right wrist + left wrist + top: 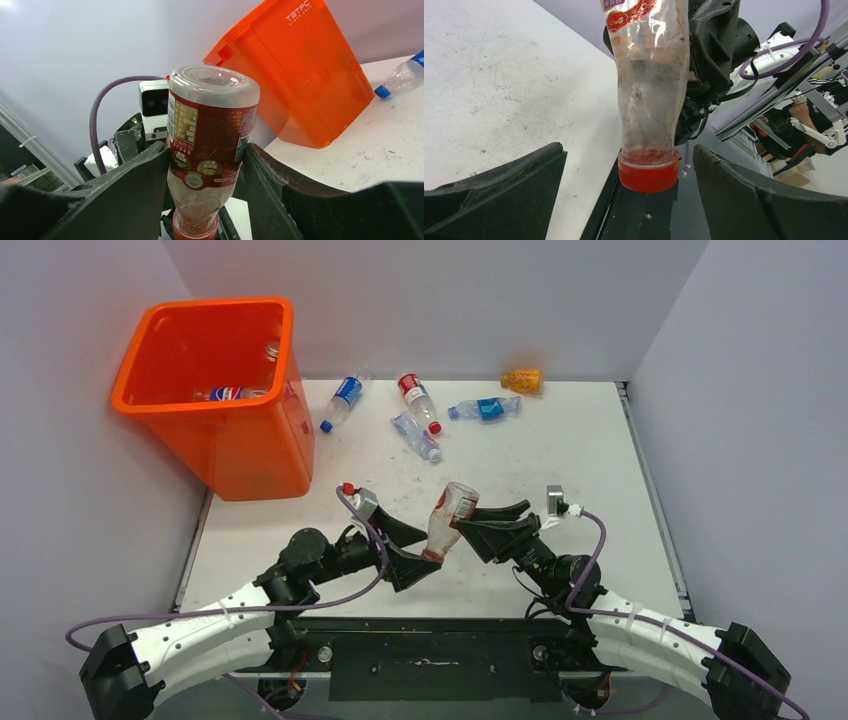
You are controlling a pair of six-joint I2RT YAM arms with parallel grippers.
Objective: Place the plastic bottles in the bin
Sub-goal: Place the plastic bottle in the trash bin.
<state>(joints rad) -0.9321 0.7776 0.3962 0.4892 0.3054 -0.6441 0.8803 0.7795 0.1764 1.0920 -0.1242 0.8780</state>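
Observation:
A clear bottle with a red label and red cap (450, 520) hangs cap-down over the table's near edge. My right gripper (476, 523) is shut on its labelled body (212, 130). My left gripper (425, 555) stands open around the cap end; in the left wrist view the red cap (647, 175) sits between the two fingers with gaps on both sides. The orange bin (255, 450) stands at the back left with bottles (230, 393) inside. Several more bottles lie at the table's far side: blue-labelled (345, 395), red-labelled (417, 398), clear (417, 437), another blue-labelled (485, 408) and an orange one (523, 381).
Grey walls close in the table on the left, back and right. The bin's side (300, 75) fills the upper right of the right wrist view, with a blue-capped bottle (400, 77) beside it. A black rail runs along the table's near edge (644, 220).

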